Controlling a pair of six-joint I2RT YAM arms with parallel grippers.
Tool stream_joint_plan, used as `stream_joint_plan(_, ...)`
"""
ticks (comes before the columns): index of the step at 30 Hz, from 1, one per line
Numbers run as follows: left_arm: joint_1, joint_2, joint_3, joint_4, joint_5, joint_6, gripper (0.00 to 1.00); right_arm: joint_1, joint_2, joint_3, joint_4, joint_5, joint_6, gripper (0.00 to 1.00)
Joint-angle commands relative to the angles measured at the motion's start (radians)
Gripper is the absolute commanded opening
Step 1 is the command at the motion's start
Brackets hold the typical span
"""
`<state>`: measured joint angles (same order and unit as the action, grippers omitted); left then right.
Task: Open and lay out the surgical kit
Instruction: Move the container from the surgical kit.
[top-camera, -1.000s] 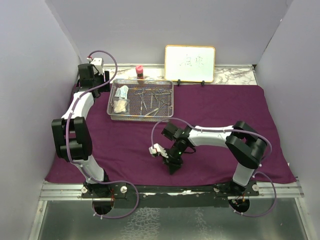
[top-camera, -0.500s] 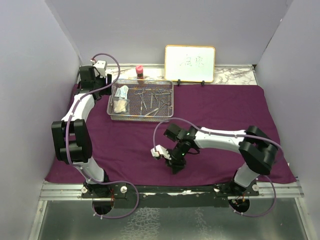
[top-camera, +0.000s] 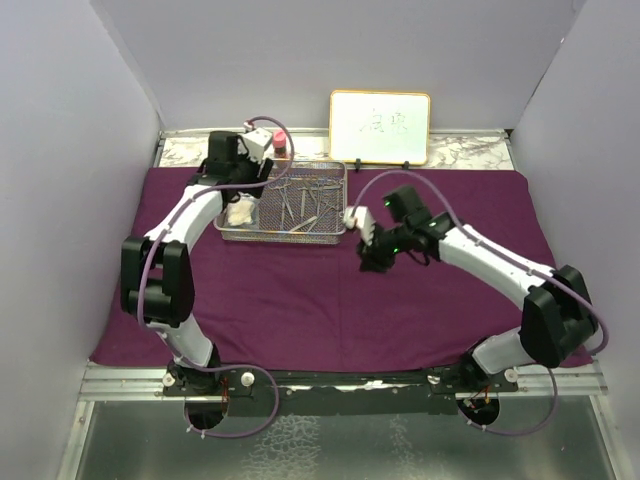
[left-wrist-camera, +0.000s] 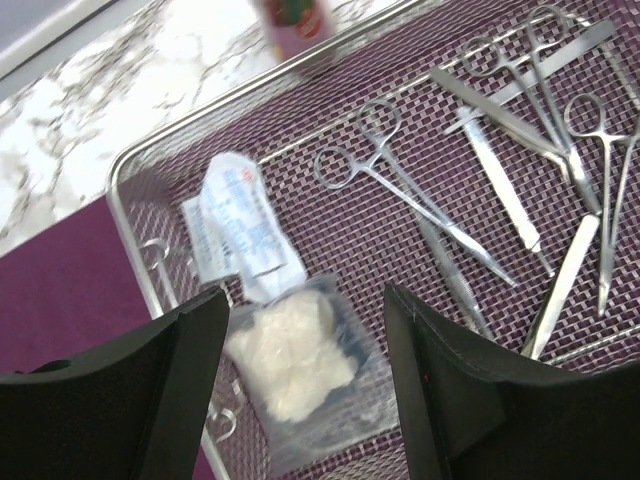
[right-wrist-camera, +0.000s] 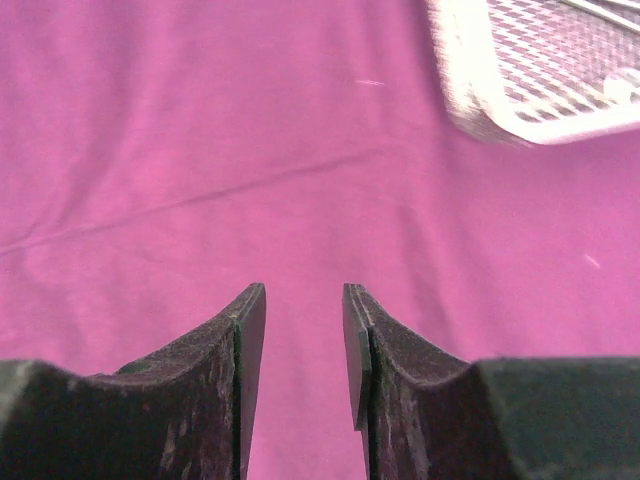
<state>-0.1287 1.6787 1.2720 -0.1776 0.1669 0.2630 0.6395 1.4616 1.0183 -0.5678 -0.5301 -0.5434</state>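
left gripper (left-wrist-camera: 305, 295) is held open, gauze (left-wrist-camera: 290, 350) seen right below it. right gripper (right-wrist-camera: 303, 300) is parted too, nothing gripped, tray (right-wrist-camera: 480, 110) just ahead.

A lab test cell: blank grey walls (top-camera: 70, 150) box in a marble-patterned table (top-camera: 465, 150).

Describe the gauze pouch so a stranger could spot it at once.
On the purple cloth, at the back left, sits a silver wire-mesh tray. In its left near corner lies the gauze pouch. It is the only clear packet holding a fluffy white wad; the white packet beside it is flat with blue print.
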Motion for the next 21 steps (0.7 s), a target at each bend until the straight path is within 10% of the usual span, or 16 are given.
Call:
stream_joint_plan(1, -0.058, 0.093, 0.075, -0.048, -0.024, 0.021, 0.66, -0.174, -0.054, 0.033, 0.06, 0.041, 0.086, 0.38)
stream_joint_plan(21, -0.196, 0.348, 0.313, -0.123, 0.038, -0.146, 0.64, -0.357, -0.05, -0.007, 0.088, 0.007, 0.099, 0.38)
